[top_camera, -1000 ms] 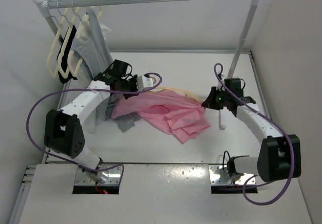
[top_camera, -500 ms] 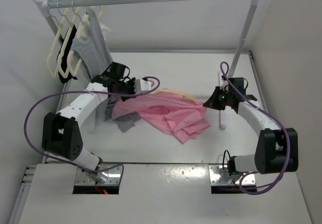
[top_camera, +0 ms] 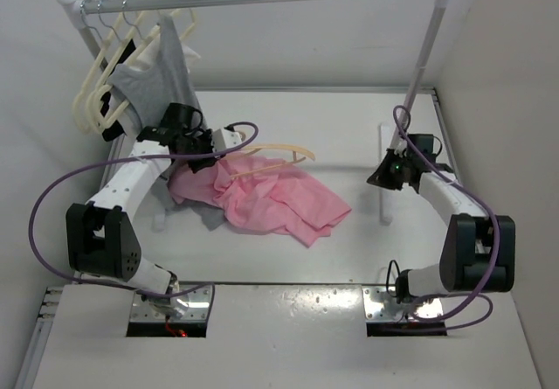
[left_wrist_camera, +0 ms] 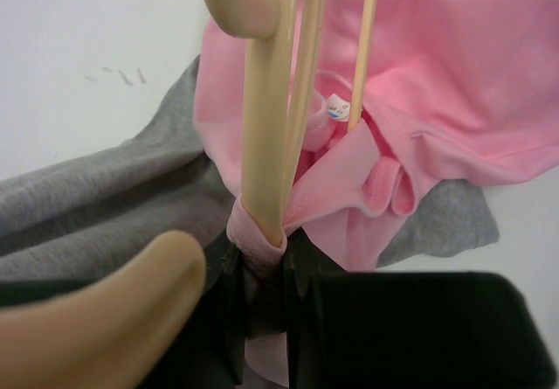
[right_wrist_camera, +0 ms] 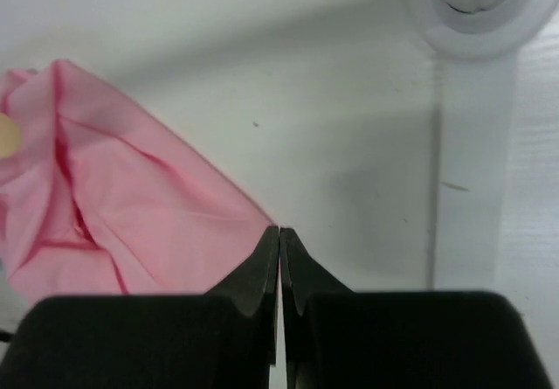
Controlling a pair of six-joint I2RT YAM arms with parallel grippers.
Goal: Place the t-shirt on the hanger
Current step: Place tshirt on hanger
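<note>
The t-shirt (top_camera: pixel 271 201) lies in the middle of the table (top_camera: pixel 288 114), its left end at the left gripper (top_camera: pixel 210 153), over another cloth (top_camera: pixel 212 219). The hanger (top_camera: pixel 281 149) rests across its far edge. The right gripper (top_camera: pixel 383 179) sits well right, beside the rack post (top_camera: pixel 421 67)

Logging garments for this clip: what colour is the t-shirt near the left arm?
Light pink, plain and unprinted; the t-shirt shows best in the top external view.

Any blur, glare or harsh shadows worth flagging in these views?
Left wrist: the hanger, close to the lens, is soft, while the t-shirt behind it is sharper. Right wrist: soft shadows across the table, no glare. Top: even, diffuse light.
</note>
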